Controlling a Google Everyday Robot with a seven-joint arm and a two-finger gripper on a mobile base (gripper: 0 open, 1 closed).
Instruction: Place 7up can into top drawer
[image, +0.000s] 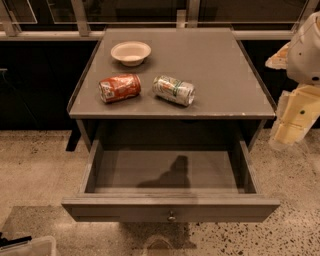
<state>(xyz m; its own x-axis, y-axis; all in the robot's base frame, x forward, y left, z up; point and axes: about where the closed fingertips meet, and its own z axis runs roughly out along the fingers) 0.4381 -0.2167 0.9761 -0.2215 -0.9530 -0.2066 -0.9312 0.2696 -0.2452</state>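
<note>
Currently | 7up can (173, 90) lies sideways on cabinet (220, 65) | drawer (125, 210) open at 6 o'clock to receive it | gripper (292, 122) parked at 3 o'clock, open and empty

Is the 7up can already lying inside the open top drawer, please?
No, the 7up can lies on its side on the cabinet top beside the orange-red can, above the open top drawer; the gripper hangs at the right.
</note>
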